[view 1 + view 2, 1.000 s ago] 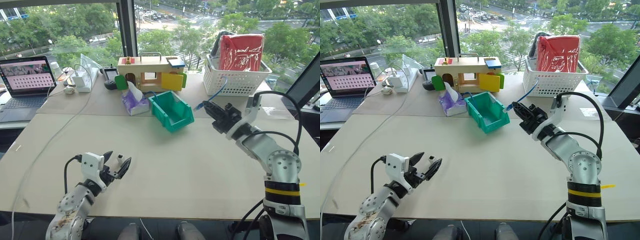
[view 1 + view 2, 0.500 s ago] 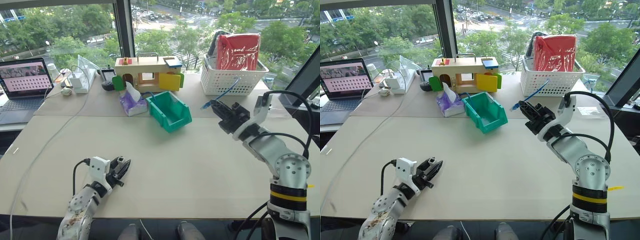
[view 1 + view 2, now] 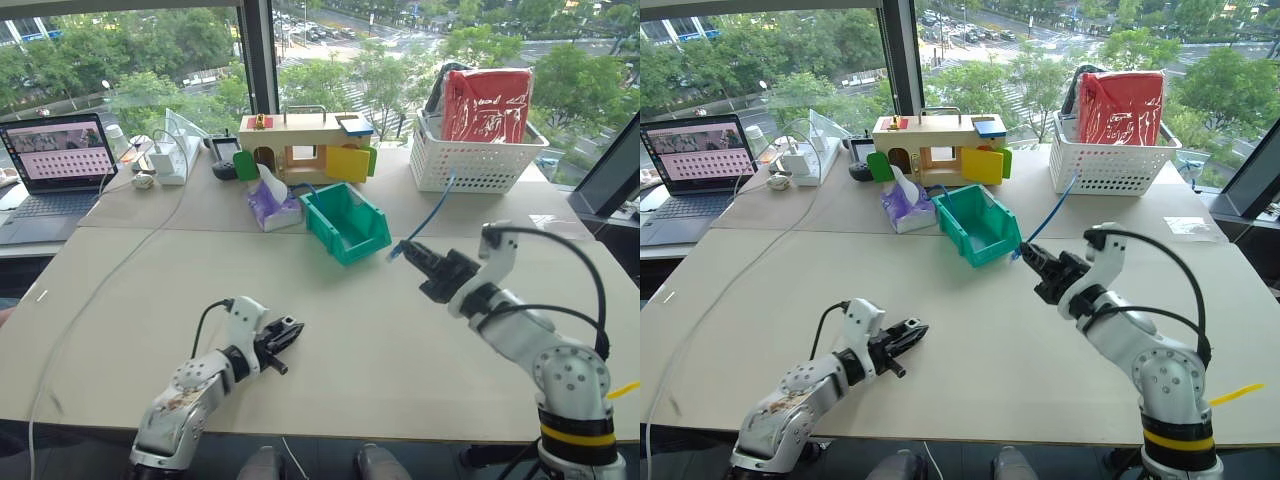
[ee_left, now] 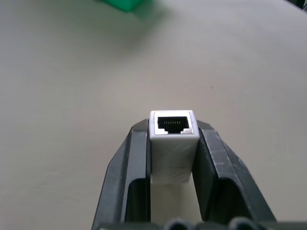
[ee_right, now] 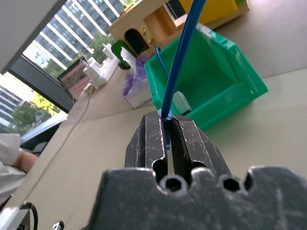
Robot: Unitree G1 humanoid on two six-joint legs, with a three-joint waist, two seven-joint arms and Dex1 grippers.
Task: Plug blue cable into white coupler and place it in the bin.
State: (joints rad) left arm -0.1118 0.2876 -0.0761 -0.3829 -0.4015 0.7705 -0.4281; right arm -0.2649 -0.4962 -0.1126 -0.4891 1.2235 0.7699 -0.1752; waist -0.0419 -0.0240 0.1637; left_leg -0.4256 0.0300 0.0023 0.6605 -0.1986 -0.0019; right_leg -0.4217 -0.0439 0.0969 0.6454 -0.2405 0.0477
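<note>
The white coupler (image 4: 173,146) is clamped between my left gripper's (image 4: 173,125) black fingers, its dark socket facing away from the wrist. That left gripper (image 3: 287,334) hovers low over the table near the front, pointing right. My right gripper (image 3: 412,254) is shut on the blue cable (image 3: 432,214) near one plug; the cable rises behind it toward the basket. Up close, the blue cable (image 5: 180,52) comes out of the shut right gripper (image 5: 165,117). The teal bin (image 3: 368,240) stands on the table just left of the right gripper, open side toward me.
A white lattice basket (image 3: 478,168) holding a red bag stands at the back right. A wooden toy house (image 3: 300,148), a purple tissue pack (image 3: 272,207) and a laptop (image 3: 55,160) line the back. A long white cord (image 3: 100,280) crosses the left of the table.
My left gripper has shut on the coupler and swung right. The right gripper, still holding the cable, has come down and back toward me, nearer the bin's front.
</note>
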